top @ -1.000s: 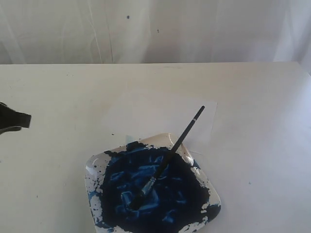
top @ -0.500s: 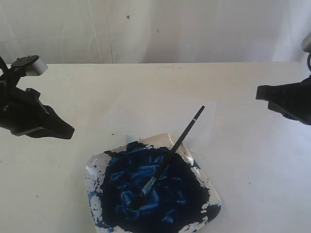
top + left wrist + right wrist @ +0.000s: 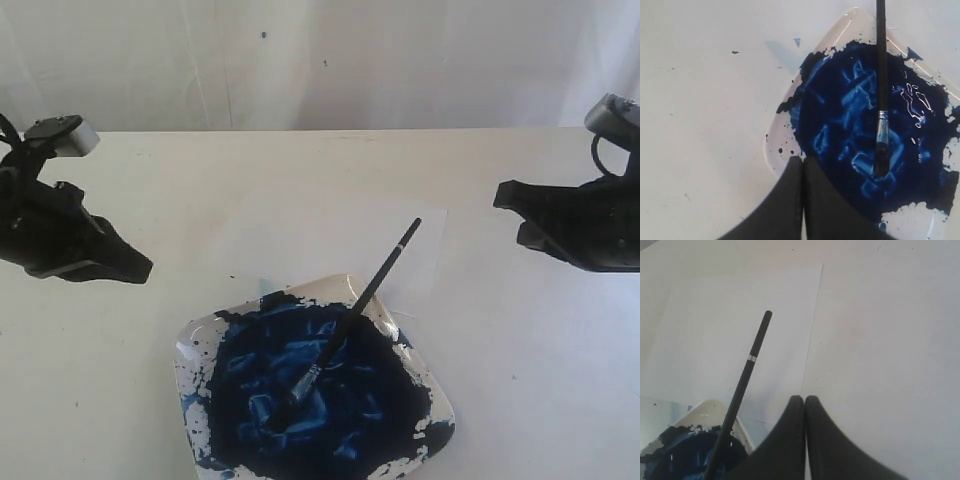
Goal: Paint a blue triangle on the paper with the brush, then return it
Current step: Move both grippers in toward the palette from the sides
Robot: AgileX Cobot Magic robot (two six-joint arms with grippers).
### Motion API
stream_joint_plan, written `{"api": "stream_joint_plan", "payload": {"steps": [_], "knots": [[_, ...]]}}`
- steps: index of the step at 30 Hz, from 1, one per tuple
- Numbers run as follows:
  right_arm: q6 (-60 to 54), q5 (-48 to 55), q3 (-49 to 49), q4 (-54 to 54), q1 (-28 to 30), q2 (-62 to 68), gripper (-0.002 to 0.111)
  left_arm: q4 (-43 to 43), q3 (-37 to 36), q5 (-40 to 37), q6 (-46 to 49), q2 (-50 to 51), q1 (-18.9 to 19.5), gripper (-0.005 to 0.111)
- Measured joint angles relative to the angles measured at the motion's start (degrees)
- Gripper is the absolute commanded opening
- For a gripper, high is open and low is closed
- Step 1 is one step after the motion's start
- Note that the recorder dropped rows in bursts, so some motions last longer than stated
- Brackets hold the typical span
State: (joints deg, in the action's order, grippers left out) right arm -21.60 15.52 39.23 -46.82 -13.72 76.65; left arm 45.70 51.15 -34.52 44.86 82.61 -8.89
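The brush (image 3: 360,300) lies untouched, its bristles in the dark-blue paint and its black handle leaning over the rim of the white square dish (image 3: 190,350) toward the paper (image 3: 300,230). The sheet lies flat just behind the dish and looks blank; no blue triangle is on it. My left gripper (image 3: 146,268) hovers left of the dish, shut and empty. My right gripper (image 3: 503,197) hangs to the right of the paper, also shut and empty. The left wrist view shows the brush (image 3: 881,75) over the paint, beyond my gripper (image 3: 803,159). The right wrist view shows the brush (image 3: 747,370), the paper (image 3: 715,330) and my gripper (image 3: 804,398).
The off-white table (image 3: 520,380) runs back to a white curtain (image 3: 320,60). Small paint specks (image 3: 735,52) and a pale blue smear (image 3: 797,42) mark the surface beside the dish (image 3: 850,22). The dish rim (image 3: 705,407) sits close to the paper's near edge.
Both arms have come into the exterior view: the left one from the left edge, then the right one, which keeps sliding leftward. The brush and dish have not moved.
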Motion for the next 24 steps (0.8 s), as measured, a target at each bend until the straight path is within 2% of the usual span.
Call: {"api": "stream_joint_plan", "payload": {"steps": [5, 9, 13, 21, 24], "knots": [[0.0, 0.1, 0.0, -2.4, 0.0, 0.0, 0.0, 2.2, 0.0, 0.8, 2.2, 2.1, 0.0, 0.0], [0.0, 0.1, 0.0, -2.6, 0.0, 0.0, 0.0, 8.3, 0.0, 0.8, 8.3, 4.7, 0.0, 0.0], [0.0, 0.1, 0.0, -2.8, 0.0, 0.0, 0.0, 18.4, 0.0, 1.9, 18.1, 7.5, 0.0, 0.0], [0.0, 0.1, 0.0, -2.8, 0.0, 0.0, 0.0, 44.2, 0.0, 3.2, 37.3, 13.6, 0.0, 0.0], [0.0, 0.1, 0.0, -2.8, 0.0, 0.0, 0.0, 50.4, 0.1, 3.2, 43.1, 15.7, 0.0, 0.0]]}}
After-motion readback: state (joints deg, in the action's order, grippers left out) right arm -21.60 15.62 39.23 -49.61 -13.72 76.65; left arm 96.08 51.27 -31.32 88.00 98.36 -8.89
